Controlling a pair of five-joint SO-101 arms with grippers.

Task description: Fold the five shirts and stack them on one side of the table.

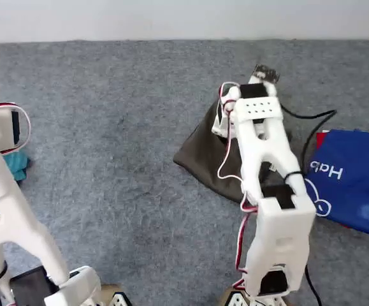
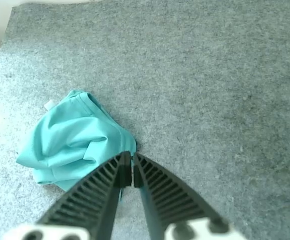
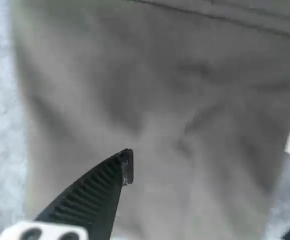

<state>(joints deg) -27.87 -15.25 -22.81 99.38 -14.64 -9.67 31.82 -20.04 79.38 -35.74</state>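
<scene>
Far left: teal shirt (image 2: pixel 69 142), crumpled in a loose heap on the grey table cover (image 1: pixel 108 127), close to its edge. My left gripper (image 2: pixel 132 170) hangs over the edge of the heap, jaws closed tip to tip with nothing in them.

Middle-right: dark olive shirt (image 1: pixel 200 156), lying partly flattened. My right gripper (image 3: pixel 210 200) is low over it, jaws spread wide, and empty as far as I can see.

Far right: blue shirt (image 1: pixel 356 185), folded flat, near the dark one.

I judge all three light and limp, with no stiffness. They'll drape and drag on the fuzzy cover rather than slide. Best pinch is at a hem, collar or corner, single layer. A grab mid-cloth would likely just bunch it.
</scene>
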